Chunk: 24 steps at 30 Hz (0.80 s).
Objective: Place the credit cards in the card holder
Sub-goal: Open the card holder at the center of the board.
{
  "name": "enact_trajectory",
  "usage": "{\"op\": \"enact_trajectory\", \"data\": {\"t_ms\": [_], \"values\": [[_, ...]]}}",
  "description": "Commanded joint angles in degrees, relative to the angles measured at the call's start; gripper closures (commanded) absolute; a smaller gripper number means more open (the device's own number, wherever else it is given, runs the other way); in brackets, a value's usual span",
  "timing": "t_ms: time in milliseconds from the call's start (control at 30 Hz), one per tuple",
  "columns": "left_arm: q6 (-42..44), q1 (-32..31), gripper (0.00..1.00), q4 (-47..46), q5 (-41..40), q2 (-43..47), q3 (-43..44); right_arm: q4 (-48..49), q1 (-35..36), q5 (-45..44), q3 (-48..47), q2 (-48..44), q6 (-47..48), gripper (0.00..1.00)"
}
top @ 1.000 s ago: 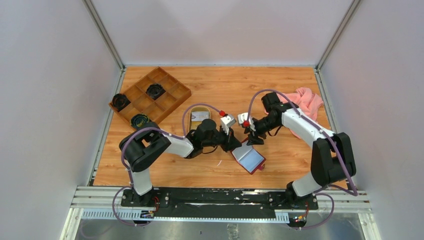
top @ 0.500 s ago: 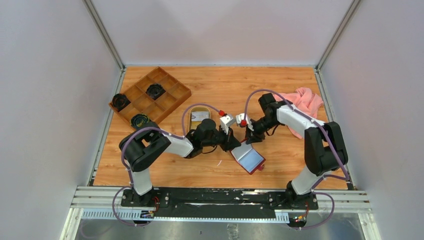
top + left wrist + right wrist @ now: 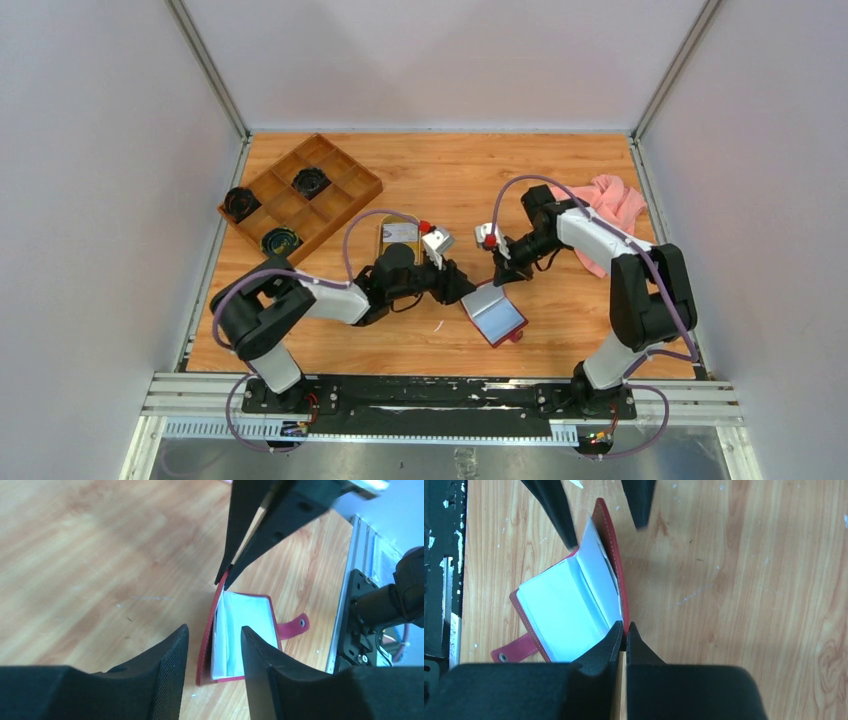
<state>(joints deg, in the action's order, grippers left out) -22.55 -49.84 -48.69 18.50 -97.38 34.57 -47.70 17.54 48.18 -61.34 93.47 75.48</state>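
Your right gripper [image 3: 624, 626] pinches the raised cover of the card holder [image 3: 497, 315], open on the worktop [image 3: 450, 170]. Your left gripper [image 3: 213, 630], spread, straddles that cover. The credit cards [image 3: 400, 233] lie nearer your left arm.

Compartmented box [image 3: 342, 204], pink cloth [image 3: 615, 200]

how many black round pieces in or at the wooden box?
3 black round pieces: one in a rear cell of the wooden box, one at its left corner, one at its near corner. Cell walls could hide smaller ones.
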Motion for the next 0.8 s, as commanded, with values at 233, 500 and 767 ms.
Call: {"op": "enact_trajectory", "data": {"t_ms": [233,500,767], "values": [[4.63,0.8,0.3,-1.32,-16.59,24.14,-11.25,8.36,-7.41,0.14,-3.04,1.08,-31.02,1.0],[-0.94,0.8,0.0,-5.67,-23.89,33.72,-20.18,23.83,-13.31,2.9,4.42,-3.48,-52.81,1.0],[-8.61,0.8,0.08,-15.89,-18.3,25.55,-19.71,40.6,-13.24,-4.86,14.51,-9.06,-75.68,1.0]]}}
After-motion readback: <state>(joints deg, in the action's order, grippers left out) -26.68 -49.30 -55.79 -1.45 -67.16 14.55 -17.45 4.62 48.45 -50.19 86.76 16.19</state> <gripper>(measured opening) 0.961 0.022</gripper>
